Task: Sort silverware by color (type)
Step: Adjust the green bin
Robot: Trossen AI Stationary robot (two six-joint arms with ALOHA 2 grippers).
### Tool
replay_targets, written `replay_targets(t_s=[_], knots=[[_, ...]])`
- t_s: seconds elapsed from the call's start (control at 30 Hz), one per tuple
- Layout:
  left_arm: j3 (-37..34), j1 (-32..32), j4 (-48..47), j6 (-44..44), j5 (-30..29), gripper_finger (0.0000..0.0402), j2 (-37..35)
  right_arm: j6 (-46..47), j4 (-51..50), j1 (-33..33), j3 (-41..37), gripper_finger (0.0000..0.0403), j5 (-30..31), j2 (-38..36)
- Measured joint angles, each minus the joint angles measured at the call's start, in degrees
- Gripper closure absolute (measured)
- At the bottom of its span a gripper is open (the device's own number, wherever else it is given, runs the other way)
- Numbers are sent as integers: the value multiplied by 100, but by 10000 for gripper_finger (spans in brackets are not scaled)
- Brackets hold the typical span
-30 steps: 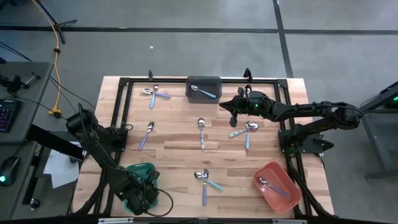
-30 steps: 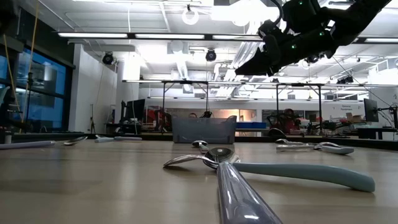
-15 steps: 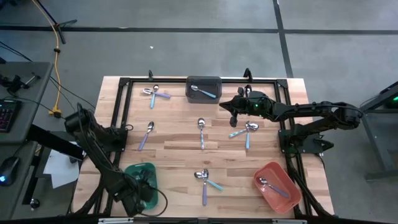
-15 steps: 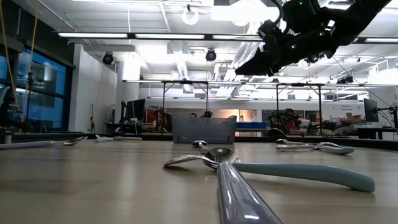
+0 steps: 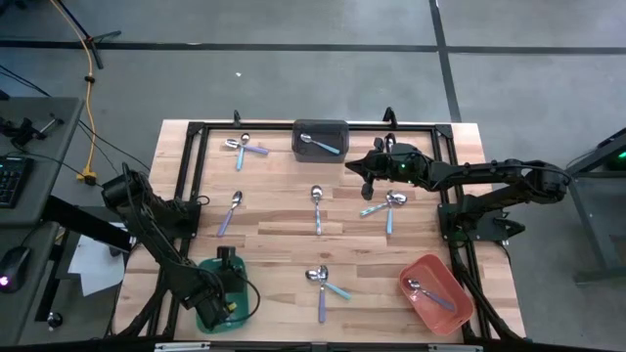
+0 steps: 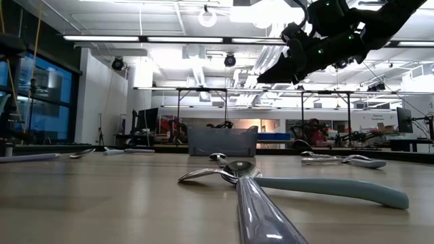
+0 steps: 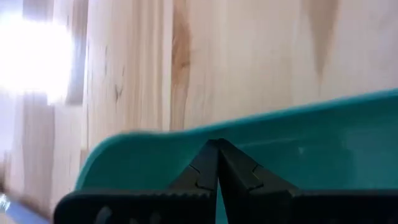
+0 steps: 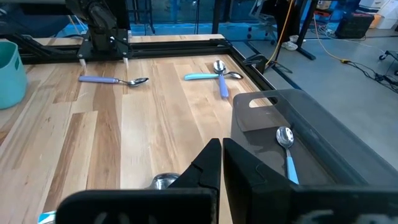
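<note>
My left gripper (image 5: 227, 262) (image 7: 217, 147) is shut with nothing between its fingers, tilted down over the green bin (image 5: 233, 305) (image 7: 323, 143) at the table's near left. My right gripper (image 5: 350, 164) (image 8: 221, 146) (image 6: 261, 78) hangs shut and empty above the table, just right of the dark grey bin (image 5: 320, 139) (image 8: 323, 137), which holds a blue-handled spoon (image 8: 287, 152). Other spoons lie flat on the wood: a crossed pair (image 5: 245, 147), a lavender one (image 5: 231, 210), a single one (image 5: 316, 207), a pair (image 5: 387, 205) and a pair (image 5: 321, 282).
A red bin (image 5: 452, 279) with one spoon (image 5: 427, 291) in it stands at the near right. A black frame (image 5: 196, 176) runs round the table's left, far and right sides. Bare wood lies between the scattered spoons in the middle.
My left gripper has swung from the green bin's near side toward the table's far edge, rolling at the wrist, and now lies over the bin's far part. It has stayed shut. The right arm has kept still.
</note>
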Motion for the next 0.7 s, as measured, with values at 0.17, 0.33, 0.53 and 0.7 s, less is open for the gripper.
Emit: replay_targets(t_s=[0.17,0.33,0.53,0.7], knots=[[-5,61,162,489,-157,401,0,2,2,2,0,403,0,0],[-5,79,227,863,-388,401,0,44,0,1,0,403,0,0],[-5,79,327,1232,-449,401,0,44,0,0,0,403,0,0],[-5,32,305,1258,-447,401,-151,46,-2,1,0,403,0,0]])
